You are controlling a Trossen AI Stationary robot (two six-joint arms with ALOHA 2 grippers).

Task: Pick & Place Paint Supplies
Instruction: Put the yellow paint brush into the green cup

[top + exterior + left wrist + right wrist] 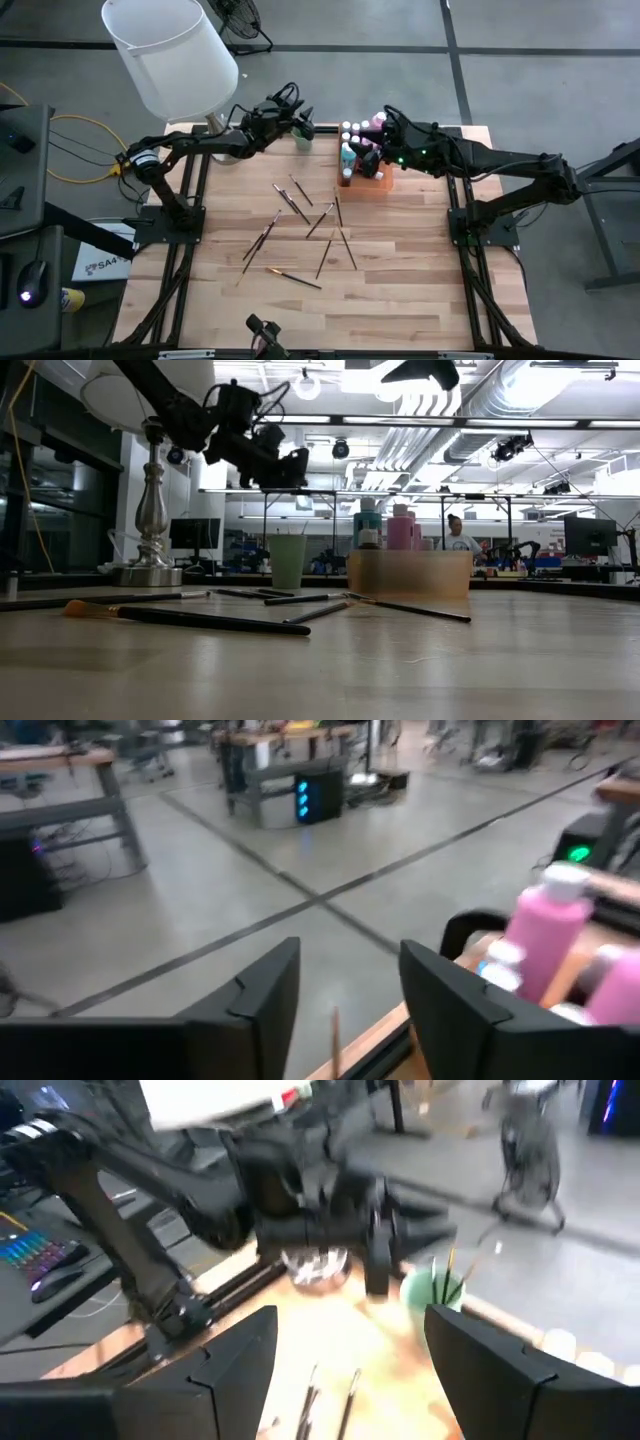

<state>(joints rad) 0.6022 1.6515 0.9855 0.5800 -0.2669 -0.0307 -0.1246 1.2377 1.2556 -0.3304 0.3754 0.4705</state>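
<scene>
1. Paintbrushes lie scattered across the middle of our wooden table, thin dark handles crossing one another, all flat and waiting to be gathered.
2. Over at the far edge we have our left gripper hanging above a pale green cup; from the right wrist view, a few brush handles stand upright in that cup, so it looks like the brush holder.
3. Our left fingers stand partly apart with a thin brown brush tip visible between them in the left wrist view; we judge a brush was dropped off here, though we can't confirm it.
4. Paint bottles, pink and teal with pale caps, stand packed together in an orange-brown box near the far right side, upright so they stay put.
5. Our right gripper sits high above that cluster, and its fingers are spread wide and empty in its own wrist view.
6. A lamp with a big white shade stands at the far left corner, no part of the job.
7. Plenty of brushes remain, so we reckon we're partway through.
</scene>
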